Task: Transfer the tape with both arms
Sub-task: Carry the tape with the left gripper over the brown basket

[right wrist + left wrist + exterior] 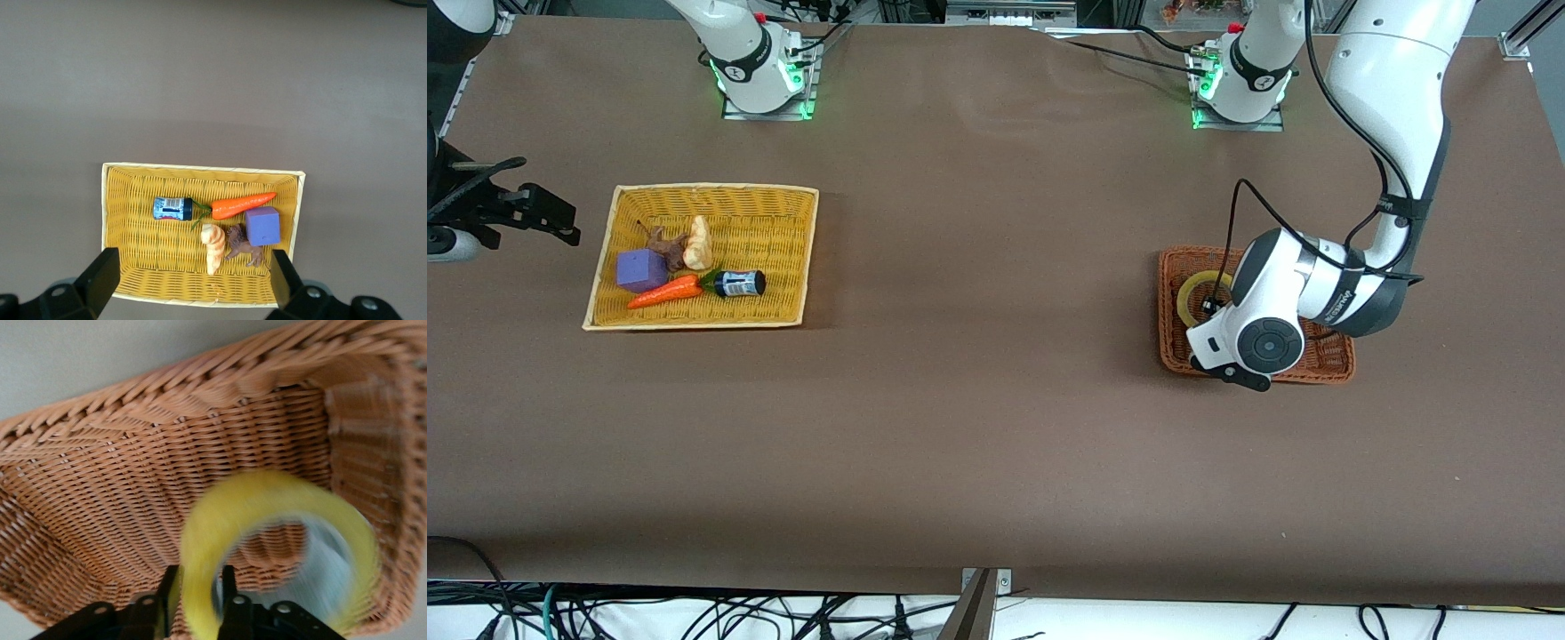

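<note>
This is a robotics lab, not anyone's home. Two white arms point(1387, 133) are bolted to metal plates point(769, 108) on a long bench point(996, 444) covered in plain brown sheeting, with green status lights glowing at their bases. Black cables point(694, 613) tangle along the bench's near edge, and aluminium framing stands at its corner. The toy-like props, a plastic carrot point(665, 292) and a purple cube point(641, 269) in a yellow wicker basket point(783, 258), look like test pieces.

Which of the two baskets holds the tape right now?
The small orange-brown basket at the left arm's end, where the left gripper straddles the tape. The yellow basket holds only a purple cube, carrot and other small items.
</note>
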Controlling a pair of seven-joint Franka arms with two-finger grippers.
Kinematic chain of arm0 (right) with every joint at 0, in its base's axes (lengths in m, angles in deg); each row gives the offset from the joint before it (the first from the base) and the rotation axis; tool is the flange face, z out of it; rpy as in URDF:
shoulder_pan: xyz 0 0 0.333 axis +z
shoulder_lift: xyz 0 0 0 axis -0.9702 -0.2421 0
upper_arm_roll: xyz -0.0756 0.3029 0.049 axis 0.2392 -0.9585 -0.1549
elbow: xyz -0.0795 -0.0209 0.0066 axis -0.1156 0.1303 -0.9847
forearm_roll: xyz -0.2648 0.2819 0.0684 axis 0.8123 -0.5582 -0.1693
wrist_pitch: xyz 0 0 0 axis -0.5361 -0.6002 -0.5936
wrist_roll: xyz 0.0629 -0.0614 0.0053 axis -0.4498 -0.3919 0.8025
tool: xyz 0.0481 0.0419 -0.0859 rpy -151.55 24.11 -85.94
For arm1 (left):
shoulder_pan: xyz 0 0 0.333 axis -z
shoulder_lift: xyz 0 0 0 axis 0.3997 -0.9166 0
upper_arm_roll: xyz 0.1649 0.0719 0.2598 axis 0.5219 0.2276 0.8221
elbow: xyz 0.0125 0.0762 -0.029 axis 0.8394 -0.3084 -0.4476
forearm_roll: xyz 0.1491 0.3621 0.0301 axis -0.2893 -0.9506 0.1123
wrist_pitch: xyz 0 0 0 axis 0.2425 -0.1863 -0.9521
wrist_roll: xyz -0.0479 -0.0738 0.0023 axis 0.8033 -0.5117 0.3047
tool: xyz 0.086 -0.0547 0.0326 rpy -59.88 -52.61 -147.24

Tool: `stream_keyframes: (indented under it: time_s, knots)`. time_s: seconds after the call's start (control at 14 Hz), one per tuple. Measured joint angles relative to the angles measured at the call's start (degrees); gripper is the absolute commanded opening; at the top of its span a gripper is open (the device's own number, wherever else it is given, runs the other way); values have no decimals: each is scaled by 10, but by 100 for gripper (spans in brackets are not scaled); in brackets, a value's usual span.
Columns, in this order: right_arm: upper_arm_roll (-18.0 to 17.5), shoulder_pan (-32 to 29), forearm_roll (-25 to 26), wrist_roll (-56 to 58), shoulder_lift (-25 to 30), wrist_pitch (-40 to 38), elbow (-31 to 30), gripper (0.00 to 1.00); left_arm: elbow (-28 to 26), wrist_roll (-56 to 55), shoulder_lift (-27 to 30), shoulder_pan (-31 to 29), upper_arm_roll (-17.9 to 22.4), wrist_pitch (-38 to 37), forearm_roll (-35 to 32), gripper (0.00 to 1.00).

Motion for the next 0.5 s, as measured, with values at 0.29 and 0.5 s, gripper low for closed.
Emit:
stream_keyframes:
  time_s: [0.29,0.5]
  knots:
    - [0,0,0,0,0,0,0,100,6,9,12,-21,-17,-3,0,100]
    - [0,0,0,0,0,0,0,100,63,6,57,-19,-63,-44,0,100]
